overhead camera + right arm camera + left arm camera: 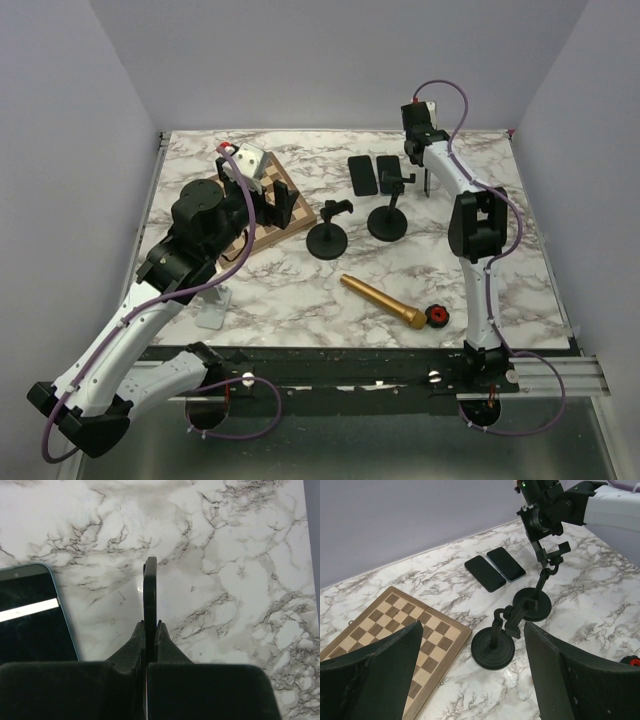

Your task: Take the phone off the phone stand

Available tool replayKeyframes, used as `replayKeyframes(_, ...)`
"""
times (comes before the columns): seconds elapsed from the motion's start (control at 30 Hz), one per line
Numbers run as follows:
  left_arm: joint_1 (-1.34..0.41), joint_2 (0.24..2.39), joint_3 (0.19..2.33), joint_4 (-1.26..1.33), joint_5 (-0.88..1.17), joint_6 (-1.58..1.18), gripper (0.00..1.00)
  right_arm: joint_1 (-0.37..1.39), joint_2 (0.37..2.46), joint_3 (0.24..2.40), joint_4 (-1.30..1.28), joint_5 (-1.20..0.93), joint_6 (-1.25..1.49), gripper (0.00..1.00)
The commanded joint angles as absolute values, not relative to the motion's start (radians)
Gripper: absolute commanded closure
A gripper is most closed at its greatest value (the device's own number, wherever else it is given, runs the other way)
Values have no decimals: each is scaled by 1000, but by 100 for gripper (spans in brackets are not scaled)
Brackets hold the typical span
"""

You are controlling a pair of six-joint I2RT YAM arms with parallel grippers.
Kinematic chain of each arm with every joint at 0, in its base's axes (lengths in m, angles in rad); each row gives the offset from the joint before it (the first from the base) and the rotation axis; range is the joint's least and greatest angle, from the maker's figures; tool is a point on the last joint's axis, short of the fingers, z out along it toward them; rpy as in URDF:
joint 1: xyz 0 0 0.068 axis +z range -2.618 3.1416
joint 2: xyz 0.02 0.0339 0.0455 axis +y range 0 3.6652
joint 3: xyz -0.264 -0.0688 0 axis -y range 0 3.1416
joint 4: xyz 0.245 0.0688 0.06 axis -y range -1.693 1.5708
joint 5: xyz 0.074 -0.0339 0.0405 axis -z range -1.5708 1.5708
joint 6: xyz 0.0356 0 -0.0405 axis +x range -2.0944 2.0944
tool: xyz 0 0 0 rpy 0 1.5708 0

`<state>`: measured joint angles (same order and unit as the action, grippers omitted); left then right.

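Note:
My right gripper (150,625) is shut on a thin black phone (150,580), held upright and edge-on above the marble. In the top view the right gripper (424,160) holds this phone (427,186) just right of the clamp of the back phone stand (388,222). The clamp (559,549) looks empty. A second black stand (327,240) is to its left, also empty. Two other phones (362,174) (388,170) lie flat behind the stands. My left gripper (472,627) is open and empty, hovering over the chessboard's right edge (262,207).
A wooden chessboard (285,205) lies at the back left. A gold cylinder (383,301) and a red-and-black knob (437,316) lie near the front. A small white object (212,310) sits by the left arm. Grey walls stand around the table.

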<state>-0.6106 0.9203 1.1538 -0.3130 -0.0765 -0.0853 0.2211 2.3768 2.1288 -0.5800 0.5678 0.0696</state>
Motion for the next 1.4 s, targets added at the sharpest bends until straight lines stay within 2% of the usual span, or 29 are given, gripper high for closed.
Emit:
replayKeyframes(0.0, -607, 939, 1158, -312, -91, -73, 10, 222, 2439, 2220, -587, 526, 42, 99)
replayKeyframes(0.27, -607, 959, 1163, -315, -85, -75, 10, 235, 2517, 2263, -560, 515, 11, 88)
replayKeyframes(0.4, -606, 967, 1164, -318, -81, -78, 10, 241, 2565, 2300, -567, 521, 10, 86)
replayKeyframes(0.5, -607, 972, 1166, -319, -78, -80, 10, 248, 2594, 2326, -569, 536, 10, 80)
replayKeyframes(0.87, -602, 984, 1172, -326, -58, -92, 10, 265, 2657, 2352, -562, 575, -43, 75)
replayKeyframes(0.97, -602, 989, 1176, -329, -51, -95, 10, 268, 2664, 2353, -557, 580, -55, 65)
replayKeyframes(1.17, -598, 993, 1178, -330, -47, -100, 10, 268, 2662, 2340, -557, 571, -55, 59)
replayKeyframes(1.27, -597, 997, 1179, -331, -43, -103, 10, 269, 2652, 2330, -555, 554, -60, 47)
replayKeyframes(1.37, -597, 1000, 1179, -332, -40, -105, 10, 268, 2640, 2312, -546, 533, -67, 40)
